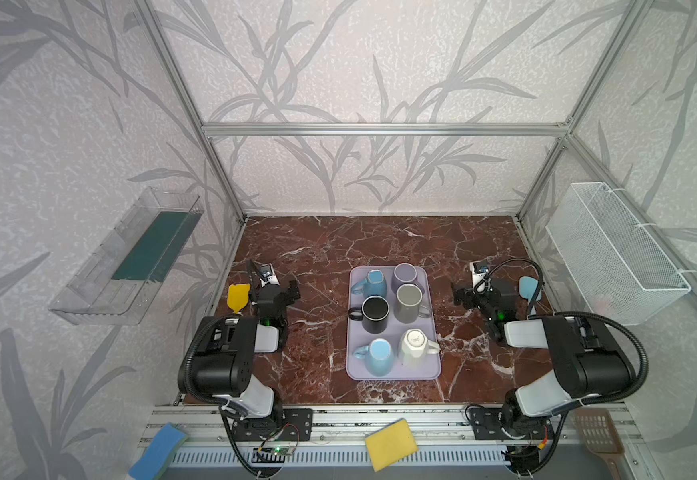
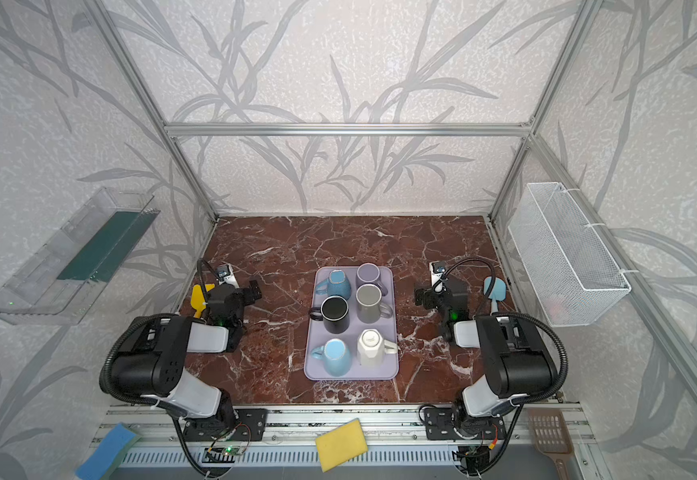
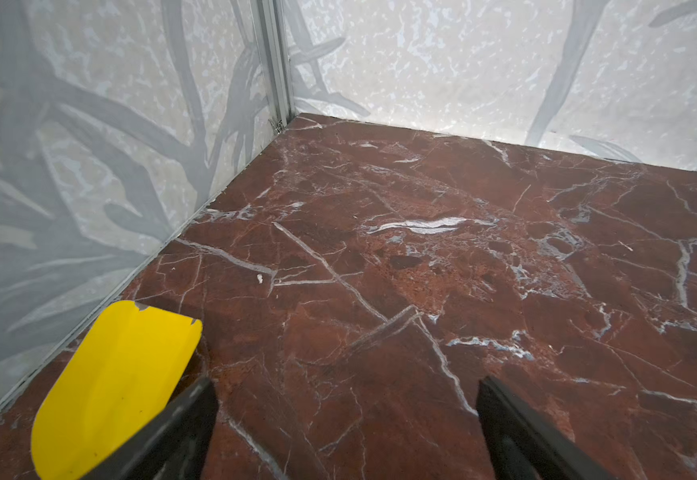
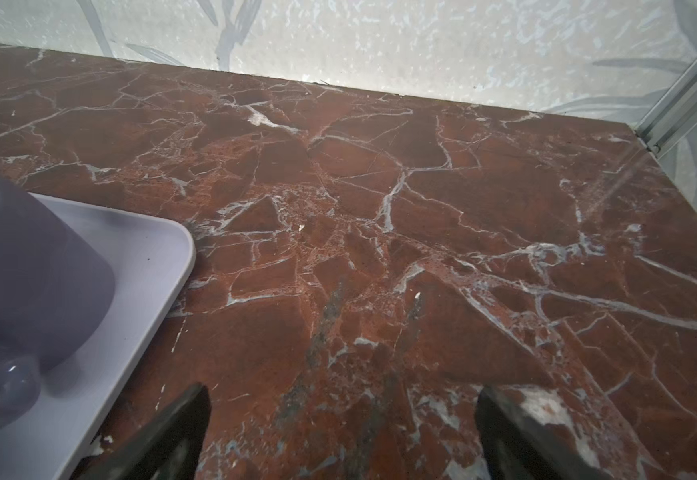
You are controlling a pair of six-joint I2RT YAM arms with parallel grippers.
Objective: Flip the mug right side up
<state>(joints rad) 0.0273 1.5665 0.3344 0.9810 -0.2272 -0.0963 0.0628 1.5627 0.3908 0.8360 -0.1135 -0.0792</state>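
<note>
A lavender tray [image 1: 392, 372] [image 2: 351, 374] lies mid-table with several mugs on it. The white mug [image 1: 415, 347] [image 2: 371, 347] stands upside down with its printed base up. The purple mug [image 1: 405, 274] [image 4: 26, 270] at the tray's far right corner is also inverted. The teal mug [image 1: 374, 282] and light blue mug [image 1: 380, 355] show flat tops. The black mug [image 1: 375, 313] and grey mug [image 1: 409, 301] stand mouth up. My left gripper [image 1: 293, 291] [image 3: 347, 386] is open over bare table left of the tray. My right gripper [image 1: 459, 297] [image 4: 344, 392] is open to the tray's right.
A yellow spatula [image 1: 238, 297] [image 3: 118, 382] lies by the left wall and a light blue spatula [image 1: 529, 289] by the right wall. A wire basket [image 1: 617, 253] and a clear shelf [image 1: 130, 257] hang on the side walls. Sponges [image 1: 390, 444] rest on the front rail.
</note>
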